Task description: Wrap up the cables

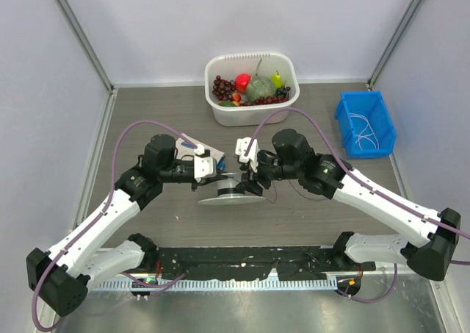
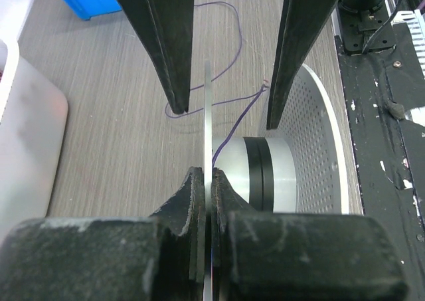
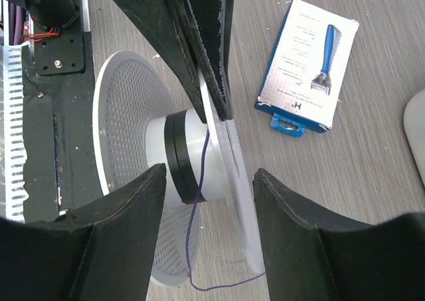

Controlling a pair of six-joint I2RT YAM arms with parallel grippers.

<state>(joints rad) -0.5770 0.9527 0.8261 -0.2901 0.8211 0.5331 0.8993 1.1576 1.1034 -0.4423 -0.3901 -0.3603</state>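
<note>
Wrapping looks barely begun: left gripper point(image 2: 206, 178) pinches the flange of the central spool point(image 1: 231, 193), right gripper point(image 3: 209, 175) spread astride the same flange, thin cable point(image 3: 189, 241) trailing loose toward three o'clock.

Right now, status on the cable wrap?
Left fingers shut on spool flange. Right fingers open, straddling it. Thin purple cable trails from hub onto table. Razor box nearby, apart.

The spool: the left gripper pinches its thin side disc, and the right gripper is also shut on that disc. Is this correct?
Not quite. The right gripper is open, its fingers apart on either side of the disc; the right wrist view shows this. The left gripper does pinch the disc.
</note>
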